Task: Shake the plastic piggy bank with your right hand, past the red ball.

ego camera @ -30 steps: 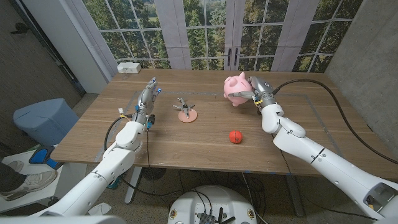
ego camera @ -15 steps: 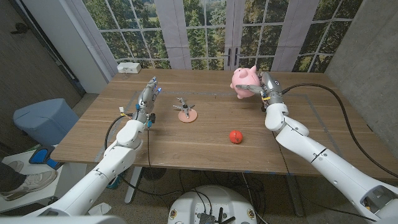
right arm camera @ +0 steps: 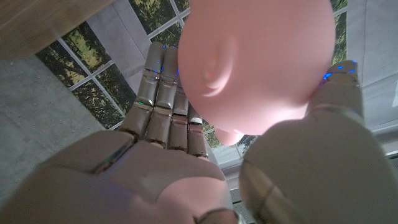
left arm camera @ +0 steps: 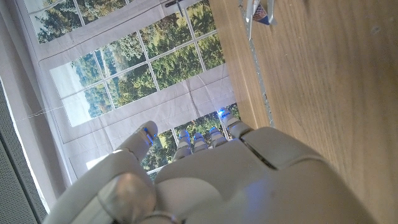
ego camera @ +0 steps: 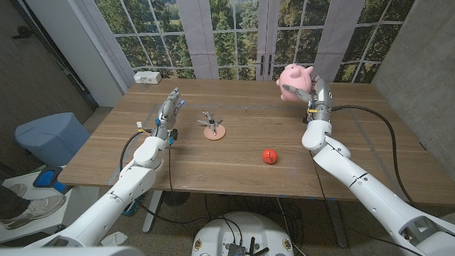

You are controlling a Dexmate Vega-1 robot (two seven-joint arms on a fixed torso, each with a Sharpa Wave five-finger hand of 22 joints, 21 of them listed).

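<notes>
Right hand grips pink plastic piggy bank aloft, upper right of frame, beyond small red ball. Left hand above wooden table, fingers seemingly extended, holding nothing.

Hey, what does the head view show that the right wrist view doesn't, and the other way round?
Head view alone: the wooden table as a whole, the red ball on it, a small tool on a pink disc, a white box at the far edge, and the left hand at the table. Right wrist view alone: a close look at the palm and fingers cupping the pig's underside. Both: the pink piggy bank held in the right hand, with the windows and trees behind.
</notes>
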